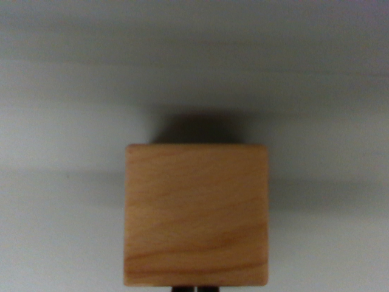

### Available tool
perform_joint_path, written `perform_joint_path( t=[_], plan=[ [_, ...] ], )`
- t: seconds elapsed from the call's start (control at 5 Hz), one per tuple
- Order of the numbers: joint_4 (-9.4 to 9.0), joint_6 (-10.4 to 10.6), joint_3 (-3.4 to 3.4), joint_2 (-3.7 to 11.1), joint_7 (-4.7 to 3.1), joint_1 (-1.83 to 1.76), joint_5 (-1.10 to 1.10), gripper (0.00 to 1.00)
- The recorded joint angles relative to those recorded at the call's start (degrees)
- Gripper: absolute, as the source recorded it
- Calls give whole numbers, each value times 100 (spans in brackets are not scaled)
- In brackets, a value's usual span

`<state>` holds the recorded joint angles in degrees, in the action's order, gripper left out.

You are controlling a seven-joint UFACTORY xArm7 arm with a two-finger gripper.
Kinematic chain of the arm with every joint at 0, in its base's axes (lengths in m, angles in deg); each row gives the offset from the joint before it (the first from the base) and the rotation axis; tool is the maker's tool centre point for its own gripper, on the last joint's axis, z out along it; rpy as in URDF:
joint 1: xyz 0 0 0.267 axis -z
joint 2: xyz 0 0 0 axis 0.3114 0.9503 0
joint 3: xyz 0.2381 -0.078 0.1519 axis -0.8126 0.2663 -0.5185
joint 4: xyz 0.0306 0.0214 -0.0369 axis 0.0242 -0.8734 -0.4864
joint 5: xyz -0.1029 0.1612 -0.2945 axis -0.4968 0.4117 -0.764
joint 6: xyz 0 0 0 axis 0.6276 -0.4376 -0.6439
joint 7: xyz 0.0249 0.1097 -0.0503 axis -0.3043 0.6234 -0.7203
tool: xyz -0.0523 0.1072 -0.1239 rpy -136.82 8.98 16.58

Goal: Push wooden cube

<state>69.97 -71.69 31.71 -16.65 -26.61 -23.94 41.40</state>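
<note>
A light wooden cube (196, 214) fills the lower middle of the wrist view, resting on a pale grey surface (61, 121) with a dark shadow behind it. Just below the cube's near edge, two dark fingertips of my gripper (196, 288) peek in at the bottom of the frame, close together and right against the cube. Most of the gripper is cut off by the frame edge. Nothing sits between the fingers.
Bare pale grey surface lies on all sides of the cube, darkening toward the top of the view.
</note>
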Motion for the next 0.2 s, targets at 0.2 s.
perform_joint_path(
  t=[0.2],
  plan=[
    [0,0,0,0,0,0,0,100]
  ],
)
